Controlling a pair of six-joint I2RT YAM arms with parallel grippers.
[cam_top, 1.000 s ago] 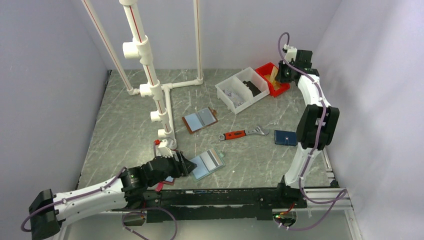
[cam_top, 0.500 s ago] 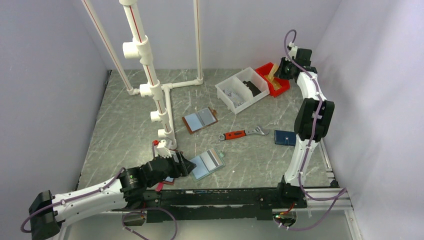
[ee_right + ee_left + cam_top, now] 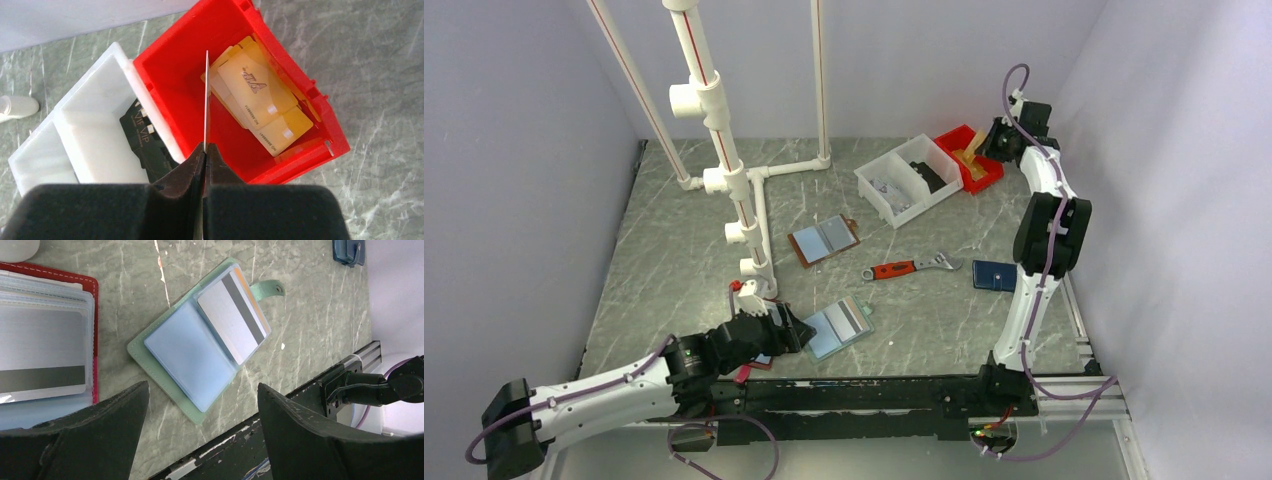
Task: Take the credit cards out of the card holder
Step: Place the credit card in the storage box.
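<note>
The card holder (image 3: 192, 352) lies open on the table, mint-green edged with pale blue panels, also in the top view (image 3: 839, 327). Credit cards (image 3: 234, 320) stick out of its right panel, the top one silver with a dark stripe, an orange edge behind it. My left gripper (image 3: 202, 387) hovers just above the holder's near corner, open wide and holding nothing; in the top view this left gripper (image 3: 792, 330) sits at the holder's left side. My right gripper (image 3: 205, 147) is shut on a thin credit card (image 3: 206, 100), seen edge-on over the red bin (image 3: 175, 70).
The red bin (image 3: 984, 175) holds yellow cards (image 3: 260, 100); the white bin (image 3: 909, 180) beside it holds black cards (image 3: 145, 142). A red-edged folder (image 3: 45, 330), a brown-edged folder (image 3: 824, 238), a wrench (image 3: 911, 267), a dark blue pouch (image 3: 995, 275) and a white pipe frame (image 3: 724, 180) are about.
My left gripper's jaws have spread wider. The right wrist has shifted a little and tipped down over the red bin, still shut on its card.
</note>
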